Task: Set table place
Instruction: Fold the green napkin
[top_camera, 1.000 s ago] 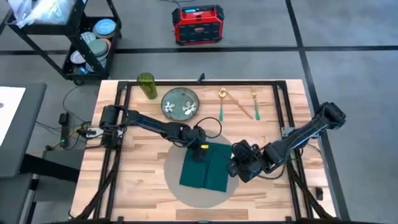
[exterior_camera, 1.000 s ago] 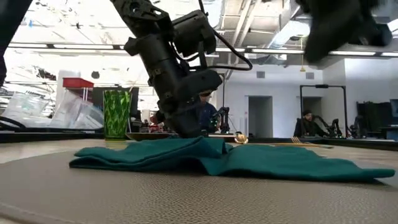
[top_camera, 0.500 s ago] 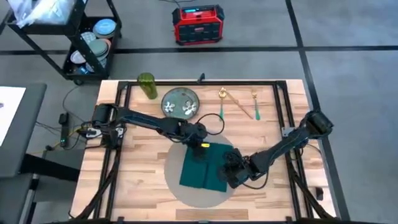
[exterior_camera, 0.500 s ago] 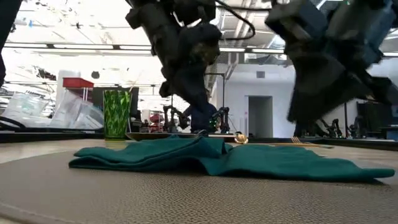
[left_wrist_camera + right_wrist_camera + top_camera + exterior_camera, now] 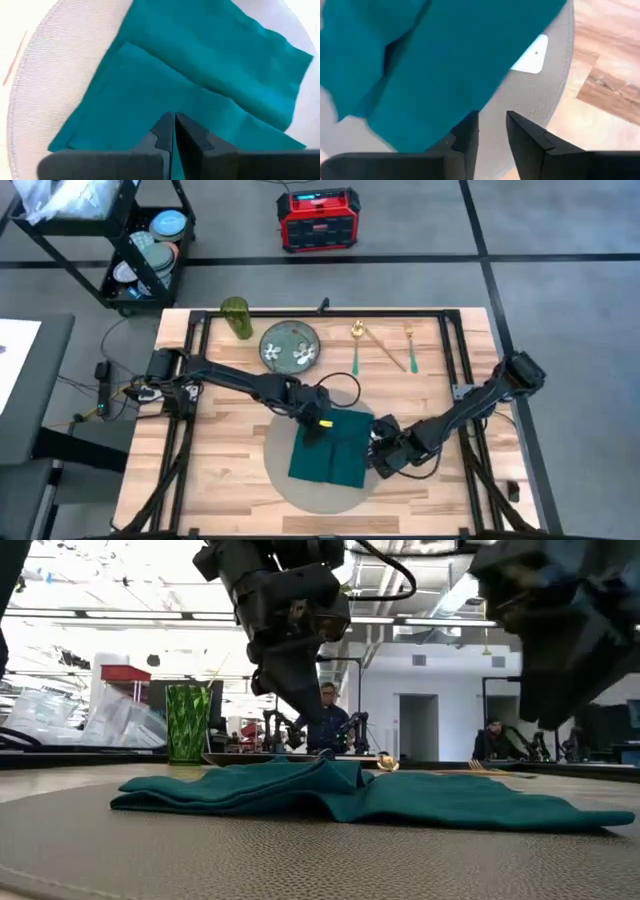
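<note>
The grey-beige placemat [image 5: 285, 475] lies at the near middle of the counter [image 5: 220, 450], with a folded teal napkin [image 5: 330, 450] on it. The left pincer [image 5: 316, 425], fingers together and holding nothing, has lifted a little off the napkin's far edge since a second ago. The right pincer [image 5: 374, 461], fingers slightly apart, is at the napkin's right edge, just above the mat.
</note>
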Available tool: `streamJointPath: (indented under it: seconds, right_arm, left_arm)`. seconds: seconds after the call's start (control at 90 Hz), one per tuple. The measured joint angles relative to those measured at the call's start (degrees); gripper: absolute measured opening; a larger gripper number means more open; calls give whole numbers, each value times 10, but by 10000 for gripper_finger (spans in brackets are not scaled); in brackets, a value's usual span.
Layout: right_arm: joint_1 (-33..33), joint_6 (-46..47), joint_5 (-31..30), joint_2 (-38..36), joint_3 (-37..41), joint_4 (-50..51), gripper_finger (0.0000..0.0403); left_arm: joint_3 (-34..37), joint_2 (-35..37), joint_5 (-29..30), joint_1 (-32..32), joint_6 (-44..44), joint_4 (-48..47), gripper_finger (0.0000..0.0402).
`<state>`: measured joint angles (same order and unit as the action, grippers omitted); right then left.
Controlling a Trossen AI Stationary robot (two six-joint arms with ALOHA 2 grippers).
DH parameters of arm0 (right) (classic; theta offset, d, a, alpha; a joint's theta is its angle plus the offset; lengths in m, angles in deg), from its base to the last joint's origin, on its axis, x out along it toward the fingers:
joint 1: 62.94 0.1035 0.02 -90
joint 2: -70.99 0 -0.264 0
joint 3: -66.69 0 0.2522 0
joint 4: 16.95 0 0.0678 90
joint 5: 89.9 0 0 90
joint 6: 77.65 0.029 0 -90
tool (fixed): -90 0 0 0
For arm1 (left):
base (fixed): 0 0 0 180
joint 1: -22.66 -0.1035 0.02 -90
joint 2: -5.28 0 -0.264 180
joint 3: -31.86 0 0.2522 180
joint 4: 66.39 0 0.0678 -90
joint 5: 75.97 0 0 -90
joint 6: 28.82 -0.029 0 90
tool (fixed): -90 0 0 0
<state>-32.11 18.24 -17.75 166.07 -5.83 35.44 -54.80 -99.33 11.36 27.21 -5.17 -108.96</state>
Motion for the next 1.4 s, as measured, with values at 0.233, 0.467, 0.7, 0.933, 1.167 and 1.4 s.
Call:
streamJointPath:
  seconds: [0.233, 0.467, 0.7, 0.933, 1.167, 1.4]
  right_arm:
    - [-31, 18, 2, 18, 0, 8, 165]
    - [-67, -13, -2, 18, 2, -6, 175]
    - [-101, -34, 7, 18, 47, -76, 168]
    - [-122, -49, 16, 18, 75, -113, 167]
    - [-145, -79, 17, 18, 76, -110, 167]
    - [-174, -108, 43, 18, 76, -104, 162]
  left_arm:
    - [0, 0, 0, 2, 3, 1, 0]
    - [0, 0, 1, 2, 7, -3, 0]
    - [0, 0, 2, 2, 7, -2, 0]
    - [0, 0, 3, 2, 6, -2, 0]
    - [0, 0, 3, 2, 6, -1, 0]
    - [1, -4, 3, 2, 6, 1, 0]
